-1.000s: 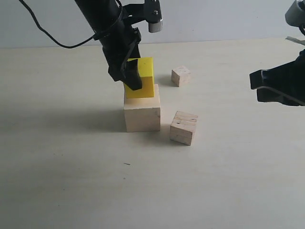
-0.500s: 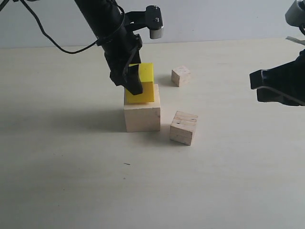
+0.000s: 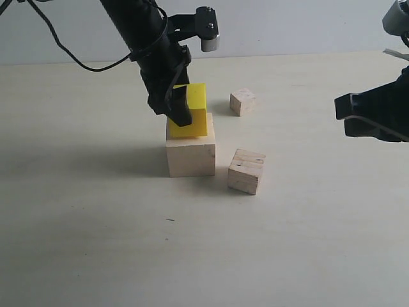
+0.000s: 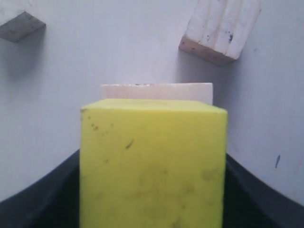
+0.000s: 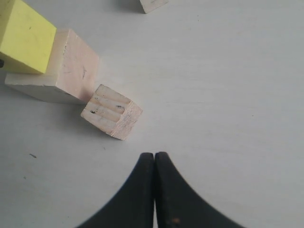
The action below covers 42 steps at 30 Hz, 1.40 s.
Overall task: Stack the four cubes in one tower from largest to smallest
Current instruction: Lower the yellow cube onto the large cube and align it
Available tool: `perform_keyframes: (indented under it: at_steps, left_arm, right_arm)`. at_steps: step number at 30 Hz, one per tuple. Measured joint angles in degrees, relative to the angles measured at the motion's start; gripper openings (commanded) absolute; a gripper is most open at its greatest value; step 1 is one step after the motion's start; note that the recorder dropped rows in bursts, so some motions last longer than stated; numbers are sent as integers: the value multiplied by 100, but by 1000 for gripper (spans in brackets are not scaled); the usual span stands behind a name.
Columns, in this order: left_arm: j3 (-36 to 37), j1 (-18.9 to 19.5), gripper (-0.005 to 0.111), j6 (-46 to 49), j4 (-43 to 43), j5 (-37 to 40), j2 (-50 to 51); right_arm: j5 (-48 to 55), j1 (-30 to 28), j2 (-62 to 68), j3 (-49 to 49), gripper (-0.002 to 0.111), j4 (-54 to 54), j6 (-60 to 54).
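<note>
Down since a second ago: left gripper (image 3: 184,114), clamped wide on the yellow cube (image 3: 193,110), now seated on the largest cube (image 3: 190,152). We judge two levels done once it lets go. Nearest us, the grooved cube (image 3: 246,171) waits at its 4 o'clock, the small cube (image 3: 243,102) farther at 1 o'clock. We see the right gripper (image 5: 154,159) pinched closed, empty.

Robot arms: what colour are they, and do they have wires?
Both are black. The left arm is thick, with a thin black cable looping off it and a small grey knob. The right tool has two curved black fingers.
</note>
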Motion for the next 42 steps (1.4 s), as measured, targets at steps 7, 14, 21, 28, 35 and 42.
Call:
perform_keyframes:
  at_steps: [7,14,21,28,35,42]
  left_arm:
    - [0,0,0,0,62,-24,0]
    - [0,0,0,0,73,-16,0]
    - [0,0,0,0,73,-26,0]
    - [0,0,0,0,73,-26,93]
    - [0,0,0,4,73,-26,93]
    - [0,0,58,119,73,-26,93]
  right_arm:
    - [0,0,0,0,0,0,0]
    - [0,0,0,0,0,0,0]
    - [0,0,0,0,0,0,0]
    - [0,0,0,0,0,0,0]
    - [0,0,0,0,0,0,0]
    - [0,0,0,0,0,0,0]
